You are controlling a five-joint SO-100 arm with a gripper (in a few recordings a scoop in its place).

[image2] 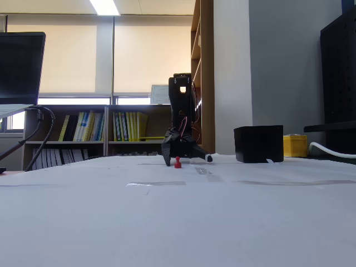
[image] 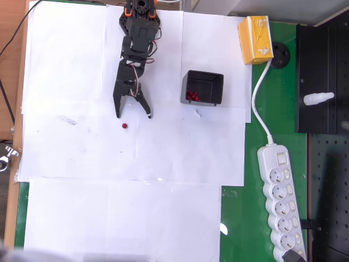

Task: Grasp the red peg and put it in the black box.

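My gripper [image: 132, 115] has its jaws spread wide and empty, the red peg [image: 125, 125] lying on the paper just past the fingertips, slightly toward the left finger, black box [image: 202, 88] off right.

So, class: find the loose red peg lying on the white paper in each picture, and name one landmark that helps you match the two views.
Overhead view: the red peg lies on the paper just below the open gripper, left of the black box.
Fixed view: the red peg stands in front of the gripper.
Shared landmark: the black box, right of the peg in both.
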